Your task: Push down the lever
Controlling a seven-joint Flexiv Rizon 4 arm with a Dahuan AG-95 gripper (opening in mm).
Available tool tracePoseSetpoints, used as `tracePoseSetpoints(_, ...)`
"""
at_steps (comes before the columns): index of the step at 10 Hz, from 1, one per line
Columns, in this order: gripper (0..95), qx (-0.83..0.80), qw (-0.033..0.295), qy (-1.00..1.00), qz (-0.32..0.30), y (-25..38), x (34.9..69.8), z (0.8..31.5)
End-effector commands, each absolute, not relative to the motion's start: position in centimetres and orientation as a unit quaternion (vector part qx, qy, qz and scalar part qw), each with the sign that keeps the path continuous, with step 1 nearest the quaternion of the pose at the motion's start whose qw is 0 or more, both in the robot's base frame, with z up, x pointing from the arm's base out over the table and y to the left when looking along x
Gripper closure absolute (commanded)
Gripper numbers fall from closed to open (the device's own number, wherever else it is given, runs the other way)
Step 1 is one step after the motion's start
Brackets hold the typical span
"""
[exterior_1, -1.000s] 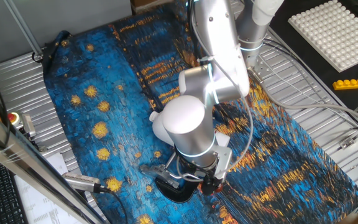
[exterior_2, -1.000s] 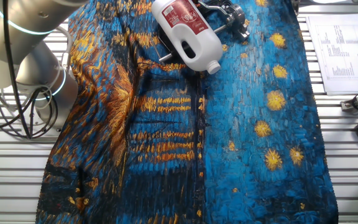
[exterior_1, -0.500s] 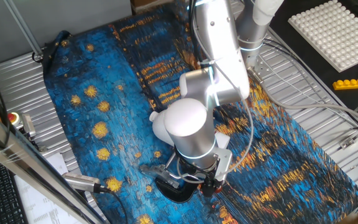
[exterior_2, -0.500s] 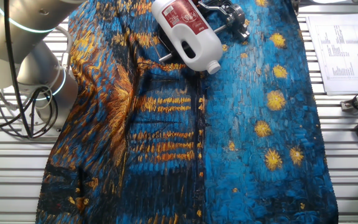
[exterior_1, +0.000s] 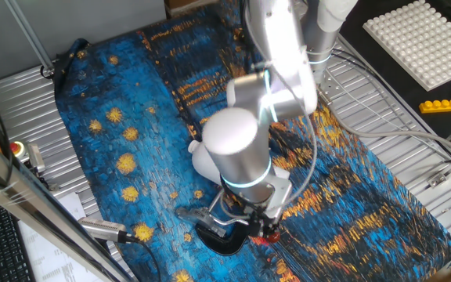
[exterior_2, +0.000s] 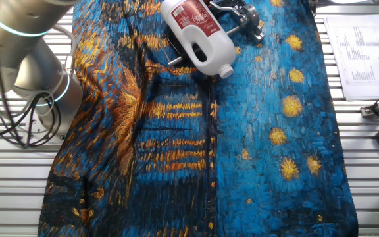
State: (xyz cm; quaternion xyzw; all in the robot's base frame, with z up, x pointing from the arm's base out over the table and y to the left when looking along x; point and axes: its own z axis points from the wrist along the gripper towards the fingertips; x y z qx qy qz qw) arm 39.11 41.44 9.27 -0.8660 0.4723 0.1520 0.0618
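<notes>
One arm (exterior_1: 245, 153) higher than before over the lever (exterior_1: 210, 217); jaws hidden, grip state unclear.

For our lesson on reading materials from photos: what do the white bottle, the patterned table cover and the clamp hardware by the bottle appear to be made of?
White bottle: likely plastic, with an opaque, smooth, slightly glossy body and a red printed label.
Table cover: seemingly woven or printed cloth, matte, with wrinkles and folds.
Clamp hardware: probably metal, with bright silver reflections; the lever beside it is a thin shiny rod, partly hidden.
</notes>
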Motion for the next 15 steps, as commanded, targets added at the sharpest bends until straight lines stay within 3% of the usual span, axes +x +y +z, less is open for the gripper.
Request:
tracePoseSetpoints(1, 95.0, -0.836, 0.065, 0.522, 0.157, 41.2, 40.1, 11.5)
tracePoseSetpoints(7, 95.0, -0.67, 0.055, 0.738, 0.063, 37.2, 43.4, 17.7)
tracePoseSetpoints(9, 95.0, -0.595, 0.034, 0.802, 0.029, 35.8, 44.2, 18.1)
tracePoseSetpoints(12, 95.0, -0.514, 0.042, 0.856, 0.026, 32.2, 47.2, 17.8)
tracePoseSetpoints(15, 95.0, -0.381, 0.031, 0.923, 0.042, 31.3, 47.8, 17.7)
